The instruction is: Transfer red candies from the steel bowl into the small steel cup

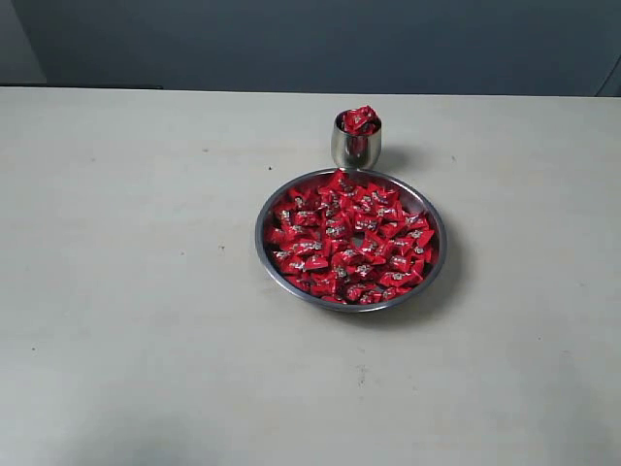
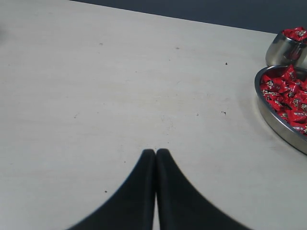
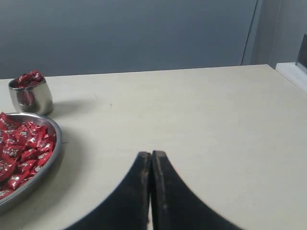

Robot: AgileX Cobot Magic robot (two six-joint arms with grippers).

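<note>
The steel bowl (image 1: pixel 264 260) sits mid-table, filled with many red candies (image 1: pixel 349 238). Just behind it stands the small steel cup (image 1: pixel 355 148), with red candies (image 1: pixel 359 119) heaped above its rim. In the left wrist view the bowl (image 2: pixel 273 117) and cup (image 2: pixel 280 51) lie off to one side, far from my left gripper (image 2: pixel 156 151), which is shut and empty over bare table. My right gripper (image 3: pixel 151 153) is shut and empty too, well away from the bowl (image 3: pixel 50 160) and cup (image 3: pixel 33 99). Neither arm shows in the exterior view.
A pale table (image 1: pixel 146 291) spreads around the bowl and cup. A dark wall (image 1: pixel 310 39) runs behind its far edge. In the right wrist view the table's edge (image 3: pixel 288 72) runs across the upper part.
</note>
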